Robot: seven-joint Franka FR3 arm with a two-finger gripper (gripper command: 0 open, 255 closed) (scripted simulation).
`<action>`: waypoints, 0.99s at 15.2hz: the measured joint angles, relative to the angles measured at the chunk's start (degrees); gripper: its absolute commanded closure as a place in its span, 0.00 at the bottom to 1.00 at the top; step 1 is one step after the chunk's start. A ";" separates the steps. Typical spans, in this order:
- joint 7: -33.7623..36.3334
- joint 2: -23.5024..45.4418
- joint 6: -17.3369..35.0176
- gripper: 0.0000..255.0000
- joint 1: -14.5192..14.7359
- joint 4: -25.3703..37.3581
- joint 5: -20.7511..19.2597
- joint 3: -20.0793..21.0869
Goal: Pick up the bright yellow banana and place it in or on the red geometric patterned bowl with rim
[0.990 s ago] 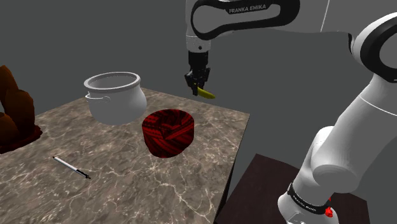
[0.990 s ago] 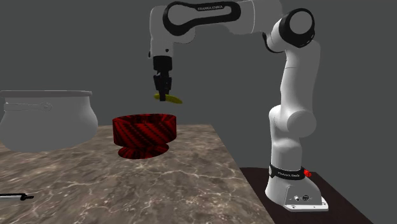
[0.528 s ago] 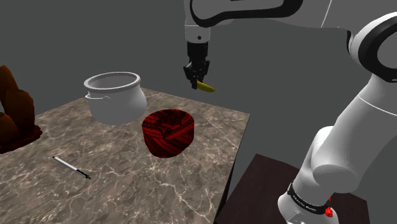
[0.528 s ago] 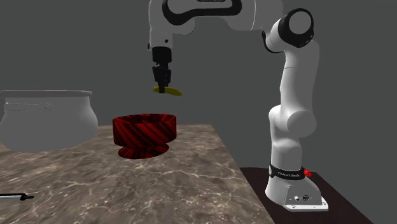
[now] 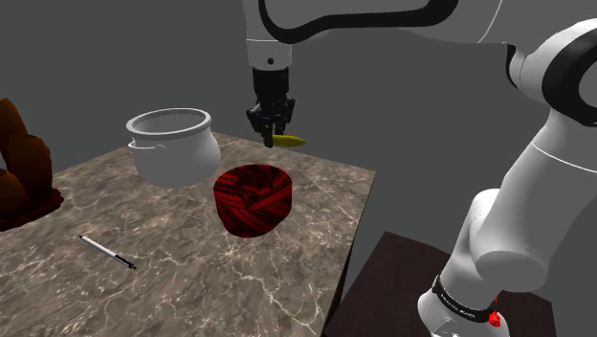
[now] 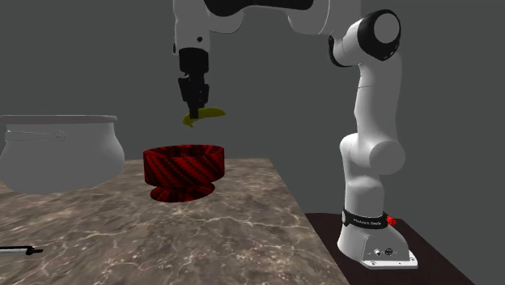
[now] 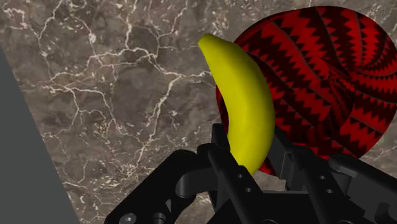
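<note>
Since a second ago the claw [image 5: 271, 123] has swung toward the shoulder view's left, carrying the yellow banana [image 5: 288, 141] high over the far rim of the red patterned bowl [image 5: 253, 196]. Its fingers clamp the banana near one end. Seen from the wrist, the bowl lies off-centre, so an early release could clip the rim and spill onto the surface [image 5: 172, 273].

Wrist view: bright yellow curved banana [image 7: 245, 95], lower end hidden between jaws; red-and-black zigzag-patterned bowl [image 7: 318, 83] partly behind banana, cut off by picture edge. Second exterior view: pale grey round pot [image 6: 65, 158] and thin white pen [image 6: 20, 250] cut by left edge. Shoulder view: dark brown lumpy object [image 5: 29, 168] cut by left edge, kind unclear.
</note>
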 measured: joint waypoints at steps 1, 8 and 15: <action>1.30 0.46 0.06 1.00 0.56 0.40 0.02 0.71; 10.46 5.92 -0.69 1.00 4.75 6.39 -0.90 5.59; 11.18 5.48 4.30 1.00 5.03 0.95 -0.75 5.88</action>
